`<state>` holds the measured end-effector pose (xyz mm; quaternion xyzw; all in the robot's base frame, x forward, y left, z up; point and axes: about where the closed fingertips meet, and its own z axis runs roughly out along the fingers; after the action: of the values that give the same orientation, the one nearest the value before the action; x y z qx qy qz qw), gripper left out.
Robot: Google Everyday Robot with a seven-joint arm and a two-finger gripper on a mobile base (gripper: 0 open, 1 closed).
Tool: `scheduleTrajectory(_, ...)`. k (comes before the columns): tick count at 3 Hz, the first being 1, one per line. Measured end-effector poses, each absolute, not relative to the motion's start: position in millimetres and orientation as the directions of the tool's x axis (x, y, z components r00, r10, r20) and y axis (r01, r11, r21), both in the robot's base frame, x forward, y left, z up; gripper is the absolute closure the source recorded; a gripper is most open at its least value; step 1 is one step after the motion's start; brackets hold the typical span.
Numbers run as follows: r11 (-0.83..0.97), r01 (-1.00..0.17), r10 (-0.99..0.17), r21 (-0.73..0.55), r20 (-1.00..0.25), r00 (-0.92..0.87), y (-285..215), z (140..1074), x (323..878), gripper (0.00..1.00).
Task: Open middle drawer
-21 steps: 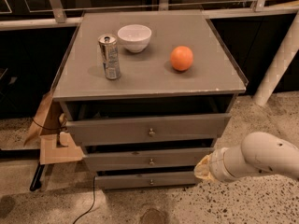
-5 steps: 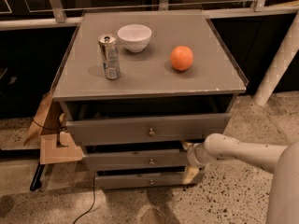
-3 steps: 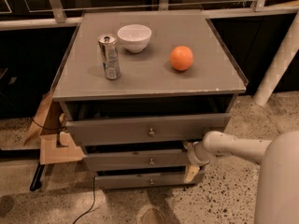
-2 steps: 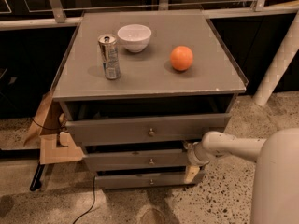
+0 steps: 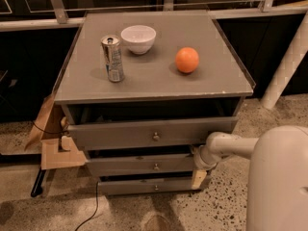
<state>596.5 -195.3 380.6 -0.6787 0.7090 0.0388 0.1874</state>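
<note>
The middle drawer (image 5: pixel 139 166) is a wide grey front with a small brass knob (image 5: pixel 156 167), set between the taller top drawer (image 5: pixel 120 134) and the slim bottom drawer (image 5: pixel 130 186). All three fronts stand a little way out of the cabinet. My gripper (image 5: pixel 198 166) is at the right end of the middle drawer, right of the knob and against the front's edge. My white arm (image 5: pixel 231 146) reaches in from the right.
On the cabinet top (image 5: pixel 154 81) stand a silver can (image 5: pixel 112 58), a white bowl (image 5: pixel 138 38) and an orange (image 5: pixel 186 60). A cardboard box (image 5: pixel 53 143) and a black cable (image 5: pixel 94 203) lie on the floor at the left. A white post (image 5: pixel 288 61) stands at the right.
My gripper moved left from beside the cabinet to the right end of the middle drawer and has stayed there. More of my arm's white body now fills the lower right.
</note>
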Motion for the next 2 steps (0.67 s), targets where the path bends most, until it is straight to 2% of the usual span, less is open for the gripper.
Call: scheduleTrajectory(2, 0.082, -0.99, -0.944, -0.115, -0.328, -0.04, -196.0, 380.0, 581.9, 0.0)
